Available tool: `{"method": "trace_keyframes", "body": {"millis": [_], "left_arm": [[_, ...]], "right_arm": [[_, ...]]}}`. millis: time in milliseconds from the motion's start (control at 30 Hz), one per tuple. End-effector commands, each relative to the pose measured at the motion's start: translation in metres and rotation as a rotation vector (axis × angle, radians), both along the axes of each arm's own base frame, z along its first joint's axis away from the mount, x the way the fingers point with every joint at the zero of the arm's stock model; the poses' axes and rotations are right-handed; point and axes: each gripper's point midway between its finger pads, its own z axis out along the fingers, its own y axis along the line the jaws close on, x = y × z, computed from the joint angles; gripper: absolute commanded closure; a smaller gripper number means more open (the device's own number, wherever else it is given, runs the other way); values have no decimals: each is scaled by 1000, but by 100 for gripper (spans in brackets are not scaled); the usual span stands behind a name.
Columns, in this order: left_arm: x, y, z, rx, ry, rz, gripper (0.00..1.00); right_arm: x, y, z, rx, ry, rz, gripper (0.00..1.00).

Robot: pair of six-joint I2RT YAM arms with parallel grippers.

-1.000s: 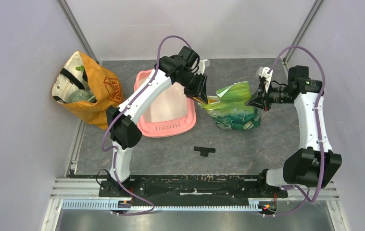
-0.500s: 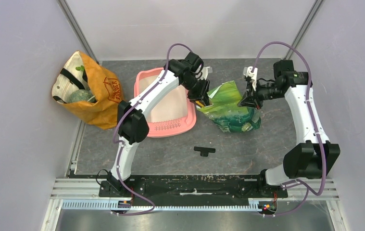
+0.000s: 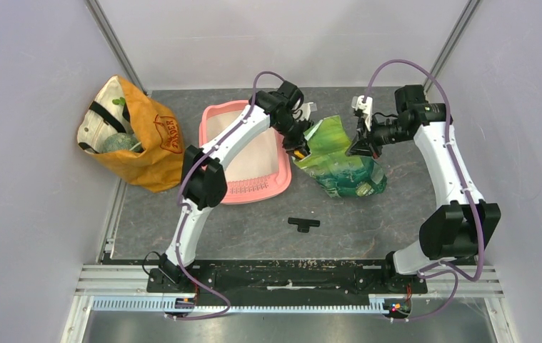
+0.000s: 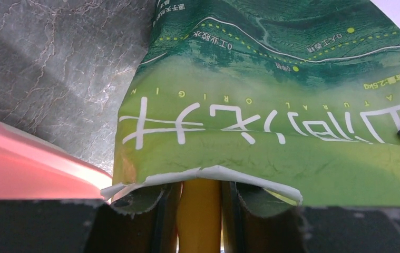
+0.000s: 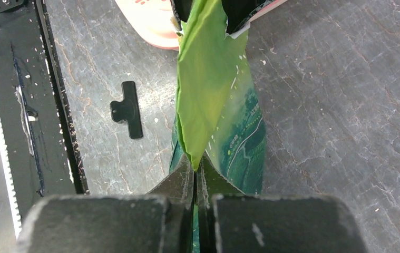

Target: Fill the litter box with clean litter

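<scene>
Green foil bag looks limp yet heavy; right gripper pinches its top edge, left gripper clamps the orange scoop.

Grey table, orange bag, pink litter box, green foil bag, black T-piece

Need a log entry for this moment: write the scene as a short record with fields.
green bag: upright, top torn open
litter box: pink, left of the bag, no litter visible inside
left gripper: closed on yellow-orange piece at bag's mouth
right gripper: shut on bag's top edge
black clip: loose on table, in front of bag
</scene>
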Motion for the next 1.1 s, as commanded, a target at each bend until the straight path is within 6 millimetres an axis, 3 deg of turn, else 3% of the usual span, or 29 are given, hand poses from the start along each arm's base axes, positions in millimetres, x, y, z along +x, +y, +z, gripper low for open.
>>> {"method": "trace_keyframes", "body": {"millis": [0,267,500,767,900,1067], "left_arm": [[-15,-4,-54,110,101,9,98],[-33,-31,-52,-91,234,-34,98],[-42,-35,-7,-274,159,-73,98],[-43,-19,38,-461,148,-15,98],[-47,-6,44,-476,136,5,98],[-37,17,52,-497,137,77,98]], "right_arm": [[15,25,30,104,-99,50,100],[16,25,18,95,-69,46,100],[10,24,21,96,-71,38,100],[1,20,29,81,-100,22,100],[-2,19,30,83,-103,20,100],[-3,17,32,88,-115,13,100]]}}
